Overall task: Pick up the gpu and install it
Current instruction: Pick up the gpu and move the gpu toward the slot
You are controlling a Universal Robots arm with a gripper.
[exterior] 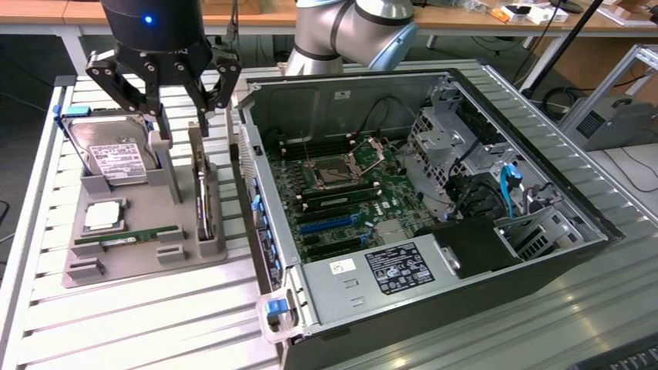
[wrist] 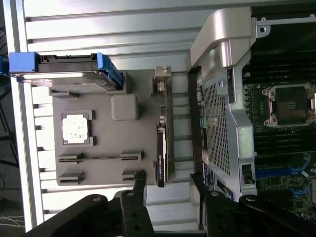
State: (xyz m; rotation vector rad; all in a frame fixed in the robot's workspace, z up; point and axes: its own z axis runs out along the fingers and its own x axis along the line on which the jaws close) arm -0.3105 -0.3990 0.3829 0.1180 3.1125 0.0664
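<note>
- The gripper hangs with its jaws apart and nothing between them, over the far end of the gray tray.
- The gpu stands on its long edge in a slot along the tray's side on the exterior view's right; it lies below the gripper and runs toward the near side from there.
- Its long axis runs far to near, about parallel to the wall of the computer case; the silver bracket looks to be at the far end.
- In the wrist view the card lines up with the gap between the two fingers, so the jaws seem set to close across its thin faces rather than along its length.
- Room is tight sideways; the case wall stands just beside the card on the exterior view's right, and a gray block with the hard drive behind it sits close on the exterior view's left.
- Straight above the card the space is open; the case lies with its side off, and the motherboard is exposed to the exterior view's right of the tray.
</note>
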